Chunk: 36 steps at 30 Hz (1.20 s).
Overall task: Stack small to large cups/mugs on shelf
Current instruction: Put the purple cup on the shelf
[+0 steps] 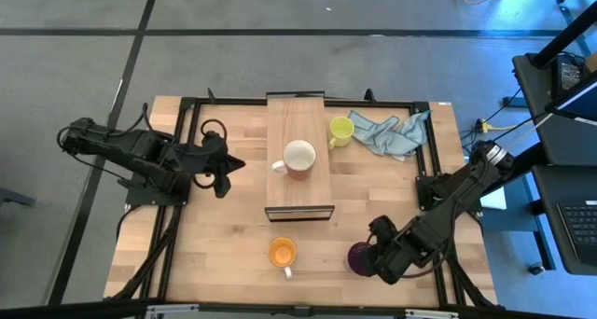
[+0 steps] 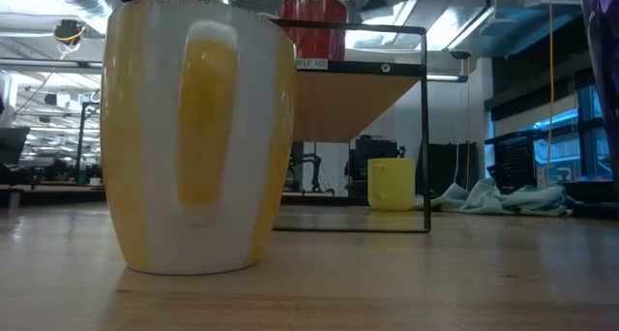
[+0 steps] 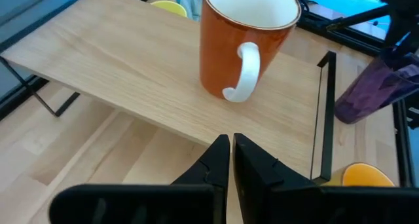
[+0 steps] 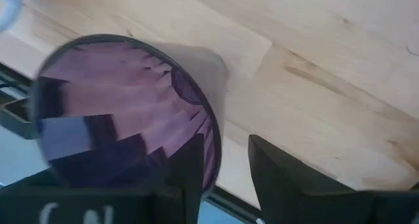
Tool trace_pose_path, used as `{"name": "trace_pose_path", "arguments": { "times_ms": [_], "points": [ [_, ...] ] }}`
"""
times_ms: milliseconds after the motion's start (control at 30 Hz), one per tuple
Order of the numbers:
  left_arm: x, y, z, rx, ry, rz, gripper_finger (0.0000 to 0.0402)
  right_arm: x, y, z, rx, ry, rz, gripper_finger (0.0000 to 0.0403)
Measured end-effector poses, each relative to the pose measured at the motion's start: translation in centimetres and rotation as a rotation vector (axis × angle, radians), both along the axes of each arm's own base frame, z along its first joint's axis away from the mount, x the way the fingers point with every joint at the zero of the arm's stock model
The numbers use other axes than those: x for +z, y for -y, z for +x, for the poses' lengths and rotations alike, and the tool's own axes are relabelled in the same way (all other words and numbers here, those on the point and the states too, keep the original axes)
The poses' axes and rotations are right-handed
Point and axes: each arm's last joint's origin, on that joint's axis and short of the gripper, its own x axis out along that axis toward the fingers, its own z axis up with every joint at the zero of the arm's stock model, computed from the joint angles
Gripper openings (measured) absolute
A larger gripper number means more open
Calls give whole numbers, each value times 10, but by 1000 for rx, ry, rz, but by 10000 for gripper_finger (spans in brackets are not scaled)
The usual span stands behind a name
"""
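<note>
— Which arm is nearer the purple cup [image 1: 360,257]?

— The right one. Its pincer [image 1: 378,256] is right at the cup, at the near right part of the desk [image 1: 224,235]. In the right wrist view one finger [image 4: 190,168] sits inside the rim and the other outside, straddling the wall, so I judge it about to grasp the cup.

— And which way is the shelf [image 1: 297,123] from there?

— To the left and farther back, in the middle of the desk, its long axis running front to back. The orange-and-white mug [image 1: 298,159] stands on it already.

— The other cups?

— The yellow cup [image 1: 340,131] is just beside the shelf's right edge, next to the cloth [image 1: 392,132]. The orange cup [image 1: 282,254] is on the desk in front of the shelf.

— The left arm?

— Its pincer [image 1: 227,163] waits left of the shelf, fingers clenched, empty
</note>
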Motion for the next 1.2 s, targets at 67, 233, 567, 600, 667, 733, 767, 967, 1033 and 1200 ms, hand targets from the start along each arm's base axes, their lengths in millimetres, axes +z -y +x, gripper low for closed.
{"name": "trace_pose_path", "arguments": {
  "times_ms": [67, 233, 567, 600, 667, 733, 767, 967, 1033, 1200],
  "points": [
    [0, -1, 0, 0, -1, -5, 14, -4, -2, 2, 3, -10, -2, 121],
    [0, -2, 0, -13, -6, -4, 14, -6, 1, 6, -36, -20, -1, 118],
    [0, -2, 0, -26, -12, 12, 14, -5, 12, 16, -11, -23, -3, 22],
    [0, -2, 0, -26, -17, 14, 14, -3, 13, 18, -4, -14, -2, 14],
    [-2, -2, -1, -26, -35, 18, 14, 3, 16, 22, 13, 2, 3, 12],
    [-2, -2, -2, -26, -44, 20, 14, 8, 22, 26, 29, 4, -7, 16],
    [-3, -2, -2, -26, -45, 21, 14, 12, 25, 29, 40, 6, -13, 18],
    [-3, -2, -2, -25, -45, 21, 14, 56, 45, 37, 129, 20, -29, 9],
    [-3, -2, -2, -25, -46, 23, 14, 74, 53, 39, 158, 48, -55, 10],
    [-2, -3, -2, -3, -42, 45, 14, 114, 83, 45, 172, 144, -159, 10]
  ]
}}
